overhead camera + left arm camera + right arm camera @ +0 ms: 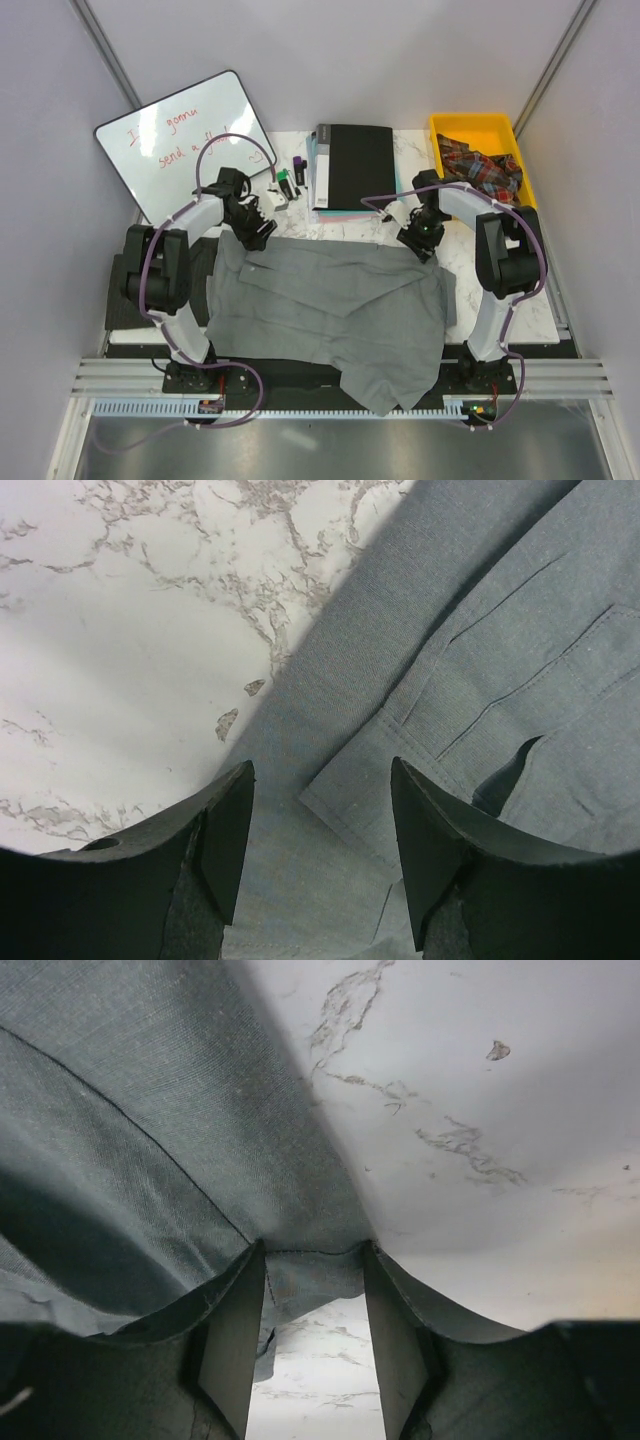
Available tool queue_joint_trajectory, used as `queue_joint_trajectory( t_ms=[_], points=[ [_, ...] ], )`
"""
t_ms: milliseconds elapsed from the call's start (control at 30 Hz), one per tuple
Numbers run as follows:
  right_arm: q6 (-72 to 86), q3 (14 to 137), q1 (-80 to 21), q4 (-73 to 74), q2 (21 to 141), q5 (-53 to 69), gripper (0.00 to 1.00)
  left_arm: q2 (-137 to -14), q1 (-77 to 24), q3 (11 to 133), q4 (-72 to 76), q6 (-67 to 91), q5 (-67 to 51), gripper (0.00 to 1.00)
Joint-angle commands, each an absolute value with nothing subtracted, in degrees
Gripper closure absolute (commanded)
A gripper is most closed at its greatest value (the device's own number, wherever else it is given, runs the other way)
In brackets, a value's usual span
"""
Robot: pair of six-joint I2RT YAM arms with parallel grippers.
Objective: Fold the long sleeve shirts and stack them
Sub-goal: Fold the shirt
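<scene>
Cloth fills the middle of the top view: one grey shirt (pixel 330 305) lies spread across the marble worktop (pixel 405 150), rumpled, its near right part hanging over the near edge. The left end effector (pixel 255 232) is at the shirt's far left corner and the right end effector (pixel 427 243) is at its far right corner. Beyond the shirt lie a black book (pixel 352 165), a whiteboard (pixel 185 140) propped at the far left, and a yellow bin (pixel 470 120) at the far right holding plaid cloth (pixel 485 165).

The left wrist view shows the left end effector (pixel 322 830) with its fingers (pixel 228 830) well apart and nothing between them. It hangs over the shirt (pixel 480 680), whose seamed, layered folds lie flat below. Bare worktop (pixel 130 630) fills the upper left. Whether the tips touch the cloth cannot be told.

In the right wrist view the right end effector (pixel 315 1270) is closing on the shirt (pixel 150 1130). A folded hem fills the gap at the tips of the fingers (pixel 235 1350), and the cloth stretches away taut to the upper left. Worktop (pixel 500 1110) shows at the right and through the gap beneath the fold.
</scene>
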State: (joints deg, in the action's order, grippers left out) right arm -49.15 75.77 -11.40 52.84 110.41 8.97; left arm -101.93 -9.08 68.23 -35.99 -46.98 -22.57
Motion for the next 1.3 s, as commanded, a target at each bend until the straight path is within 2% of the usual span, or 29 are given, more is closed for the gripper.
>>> queue_joint_trajectory(
  t_ms=[0,67,167,200,433,467,500,567,600,733,1067,1267],
  points=[
    [-49.7,74.4,-11.9,50.5,110.5,9.2,0.52,-103.2,-8.6,70.2,-34.0,-50.5,-21.8,0.37],
    [-49.9,74.3,-11.8,50.6,110.0,9.2,0.53,-103.2,-8.4,70.8,-33.5,-50.8,-22.0,0.37],
    [-50.0,74.4,-11.9,50.6,109.9,8.9,0.61,-104.2,-7.8,71.9,-33.0,-52.6,-20.4,0.39],
    [-49.8,74.9,-11.9,50.7,110.0,8.7,0.70,-104.6,-7.2,72.2,-33.0,-53.0,-20.1,0.42],
    [-49.8,75.5,-11.8,50.7,109.3,7.4,1.00,-106.0,-6.3,68.6,-32.4,-57.5,-18.7,0.50],
    [-49.9,75.6,-11.8,50.7,109.1,7.1,1.00,-106.1,-6.3,68.2,-32.5,-57.5,-18.9,0.53],
    [-49.9,75.7,-11.9,50.7,108.8,6.5,1.00,-106.2,-6.3,67.7,-32.4,-57.5,-19.2,0.61],
    [-50.1,76.5,-11.7,50.5,107.8,5.6,1.00,-106.2,-6.3,67.2,-32.1,-57.0,-19.2,0.70],
    [-50.2,76.9,-11.6,50.5,107.3,5.0,1.00,-106.2,-6.3,67.1,-32.2,-56.8,-19.2,0.78],
    [-49.6,81.6,-10.7,50.2,106.4,3.6,1.00,-104.9,-6.3,67.7,-31.8,-54.9,-19.7,0.97],
    [-48.5,96.0,-8.5,49.9,109.9,1.7,1.00,-100.6,-5.2,72.5,-28.1,-49.0,-23.0,0.98],
    [-47.0,100.4,-8.1,49.7,112.8,2.4,1.00,-101.4,-4.8,76.3,-24.0,-46.5,-23.4,0.98]
  ],
)
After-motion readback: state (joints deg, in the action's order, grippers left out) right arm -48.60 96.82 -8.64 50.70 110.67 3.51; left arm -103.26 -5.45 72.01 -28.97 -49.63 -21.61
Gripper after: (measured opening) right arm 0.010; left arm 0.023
